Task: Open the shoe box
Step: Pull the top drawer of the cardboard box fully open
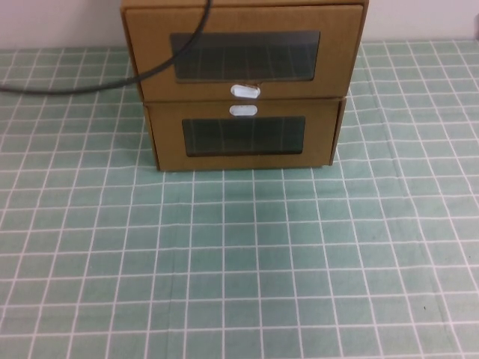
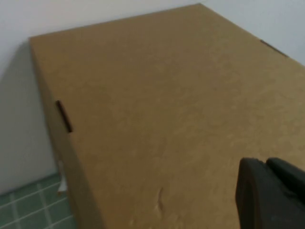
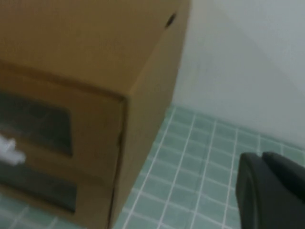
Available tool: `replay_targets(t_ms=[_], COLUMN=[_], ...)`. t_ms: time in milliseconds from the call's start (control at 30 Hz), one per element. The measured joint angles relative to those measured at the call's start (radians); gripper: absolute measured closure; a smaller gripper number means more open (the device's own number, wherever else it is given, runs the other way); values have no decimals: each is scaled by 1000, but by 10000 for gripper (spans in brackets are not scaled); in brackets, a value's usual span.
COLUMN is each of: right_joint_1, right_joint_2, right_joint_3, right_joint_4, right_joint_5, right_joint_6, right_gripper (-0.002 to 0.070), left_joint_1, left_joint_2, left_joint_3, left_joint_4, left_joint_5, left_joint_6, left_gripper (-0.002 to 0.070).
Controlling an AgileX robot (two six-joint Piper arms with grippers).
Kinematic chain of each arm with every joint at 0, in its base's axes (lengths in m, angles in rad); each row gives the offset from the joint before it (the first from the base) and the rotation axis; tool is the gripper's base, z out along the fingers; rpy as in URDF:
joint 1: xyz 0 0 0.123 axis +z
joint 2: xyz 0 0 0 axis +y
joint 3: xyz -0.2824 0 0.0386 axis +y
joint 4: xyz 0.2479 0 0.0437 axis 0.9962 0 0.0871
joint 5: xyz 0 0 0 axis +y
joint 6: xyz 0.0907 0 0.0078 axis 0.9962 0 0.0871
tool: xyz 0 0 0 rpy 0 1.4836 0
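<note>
Shoe box (image 1: pixel 243 82) stood at the far side of the green gridded surface (image 1: pixel 239 262), close to the pale wall: plain brown cardboard in two stacked tiers, each with a dark window in its front. A small white pull tab (image 1: pixel 245 91) sat at the bottom edge of the upper front (image 1: pixel 243 48), and a second tab (image 1: pixel 243 110) lay just below it on the lower front (image 1: pixel 243 142). A dark cable (image 1: pixel 112 84) drooped across the upper window.

Neither arm showed from the high camera. The left tool (image 2: pixel 269 191) hung over the box's flat top – I could not tell whether it was wide or narrow. The right tool (image 3: pixel 264 191) was closed on nothing, off the box's right front corner above the surface.

To my eye the cardboard looked light and fairly stiff, though thin enough to crease under a hard pinch. The tabs seemed the natural hold, small and probably flimsy. A box that light might well slide forward when pulled – pressing down on the top with the left tool looked sensible.
</note>
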Motion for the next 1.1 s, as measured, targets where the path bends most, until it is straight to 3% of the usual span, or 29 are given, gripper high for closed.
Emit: replay_targets(t_ms=[200,267,333,467,533,700,867,1100], right_joint_1=[207,277,338,427,444,521,655,721], right_joint_2=[195,250,312,432,468,489,555,651], right_joint_3=[-84,-117,-152,-242,-256,-260,-223,-200], right_joint_4=[-14,-103,-333,-1182,-1419,-1578,-1916,-2005], right_joint_5=[150,187,202,347,371,227,239,272], right_joint_6=[-439,-488,-317,417,577,726,924,1061], right_gripper=[689,689,689,689,689,690,689,687], left_joint_1=[-6,-10,-11,-11,-11,-11,-11,-11], left_joint_2=[250,314,366,417,417,419,420,420], left_joint_3=[-290,-344,-376,-398,-402,-405,-405,-405], left_joint_4=[-220,-236,-243,-262,-261,-272,-274,-278], left_joint_5=[187,225,260,302,320,333,334,341], left_joint_6=[134,144,143,133,133,131,108,92], left_gripper=[680,680,680,680,680,680,680,680])
